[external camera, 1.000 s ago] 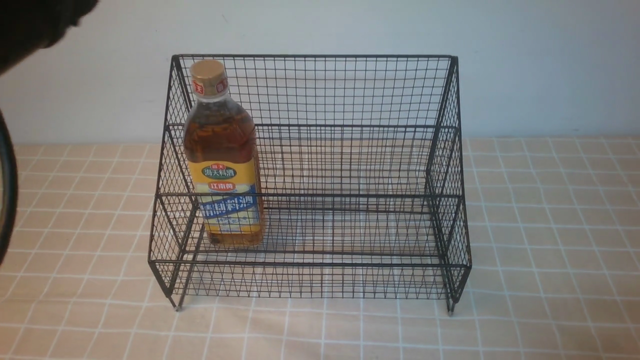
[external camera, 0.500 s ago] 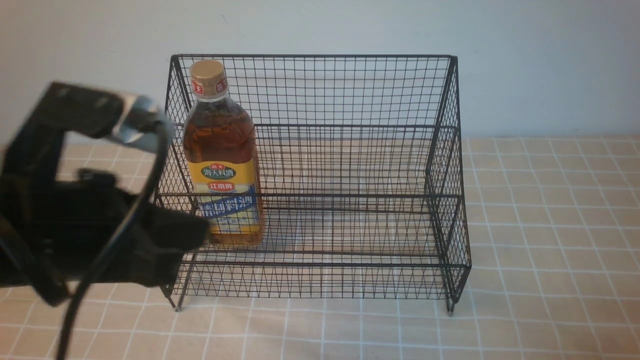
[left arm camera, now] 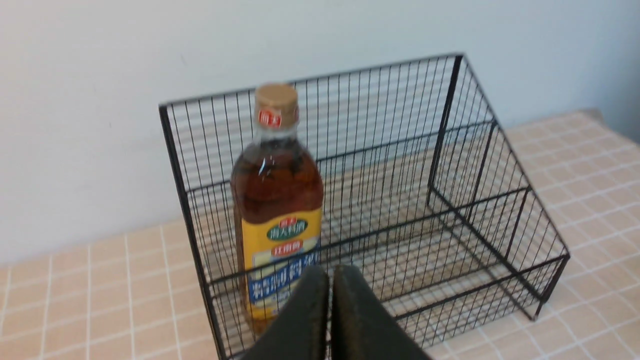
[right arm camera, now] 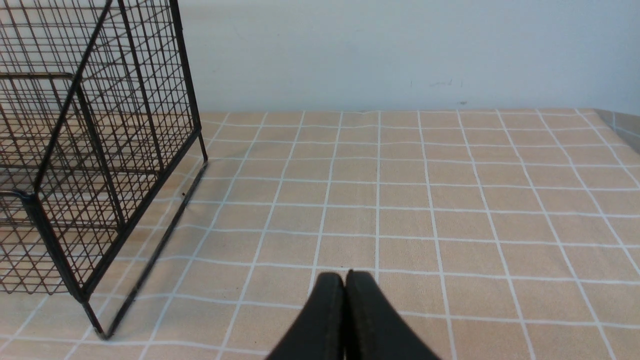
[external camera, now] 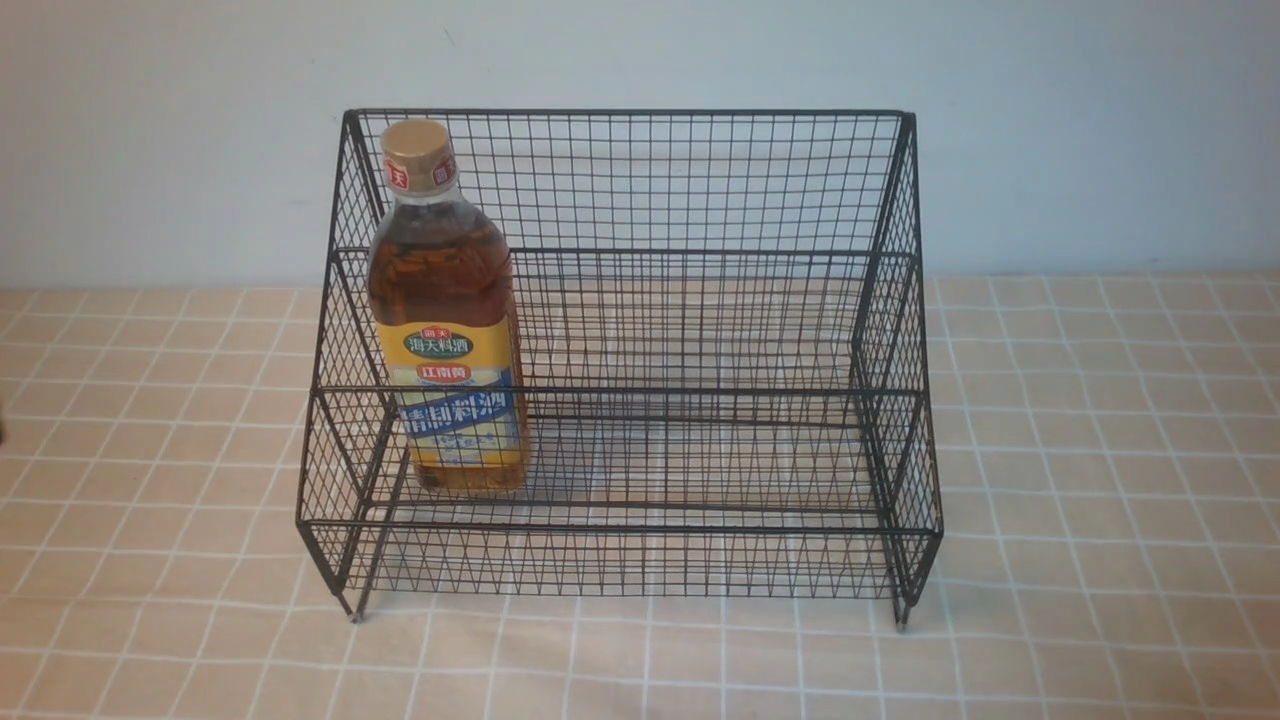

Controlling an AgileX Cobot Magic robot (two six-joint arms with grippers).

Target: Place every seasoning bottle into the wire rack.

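a seasoning bottle (external camera: pixel 447 310) with a tan cap stands upright inside the black wire rack (external camera: pixel 700 253), at its left end, on a checked worktop (external camera: pixel 1100 480). the left pincer (left arm camera: pixel 330 274) is pressed together, holding nothing, facing the rack. the right pincer (right arm camera: pixel 345 278) is also pressed together and empty, beside the rack.

The wire rack (external camera: pixel 700 392) is thin black metal wire. The seasoning bottle (external camera: pixel 440 270) is clear, shiny plastic with a smooth label (external camera: pixel 452 365). The tabletop (external camera: pixel 1100 450) looks like soft, matt cloth. The wall (external camera: pixel 150 150) is smooth.
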